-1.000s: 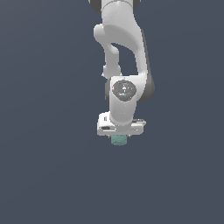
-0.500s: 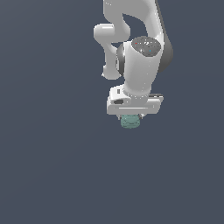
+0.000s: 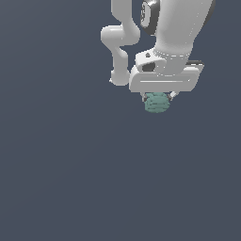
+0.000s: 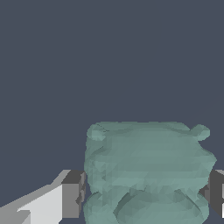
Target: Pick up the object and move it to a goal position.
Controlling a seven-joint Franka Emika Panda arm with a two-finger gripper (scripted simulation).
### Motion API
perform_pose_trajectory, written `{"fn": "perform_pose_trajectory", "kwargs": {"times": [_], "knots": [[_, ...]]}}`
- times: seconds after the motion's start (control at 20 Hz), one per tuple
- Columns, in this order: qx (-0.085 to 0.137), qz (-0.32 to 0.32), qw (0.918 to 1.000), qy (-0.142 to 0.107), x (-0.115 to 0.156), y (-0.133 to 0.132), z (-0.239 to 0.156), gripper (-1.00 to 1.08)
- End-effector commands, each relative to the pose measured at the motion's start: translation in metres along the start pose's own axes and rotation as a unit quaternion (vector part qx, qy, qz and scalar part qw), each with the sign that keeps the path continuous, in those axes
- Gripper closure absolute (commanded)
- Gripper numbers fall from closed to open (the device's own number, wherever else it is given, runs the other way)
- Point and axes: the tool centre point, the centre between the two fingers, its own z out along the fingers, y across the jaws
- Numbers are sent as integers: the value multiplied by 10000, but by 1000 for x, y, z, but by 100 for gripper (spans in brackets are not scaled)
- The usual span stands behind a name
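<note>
The object (image 3: 157, 103) is a small pale teal-green lumpy item with horizontal ridges. It hangs just under the white gripper (image 3: 159, 98), which is shut on it, high in the exterior view toward that view's right. In the wrist view the object (image 4: 146, 173) fills the space between the two dark finger pads (image 4: 72, 200), which press on its two sides. The fingers are mostly hidden behind the hand in the exterior view. No goal marker shows in either view.
The white arm (image 3: 123, 40) rises from the hand to the exterior view's upper edge. Around and below it lies only a plain dark grey-blue ground (image 3: 70, 164).
The arm has carried the held object upward and toward the exterior view's right, and it now looks larger and closer to the camera. The grip has stayed shut.
</note>
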Motion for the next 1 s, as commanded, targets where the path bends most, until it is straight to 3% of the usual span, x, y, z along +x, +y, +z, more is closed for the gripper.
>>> {"fn": "perform_pose_trajectory", "kwargs": {"times": [0.0, 0.5, 0.95], "knots": [[-2, 1, 10000, -2, -10, -12, -28, 108], [3, 1, 10000, -3, -39, -55, -122, 108], [10, 3, 10000, -3, -48, -73, -161, 108]]}}
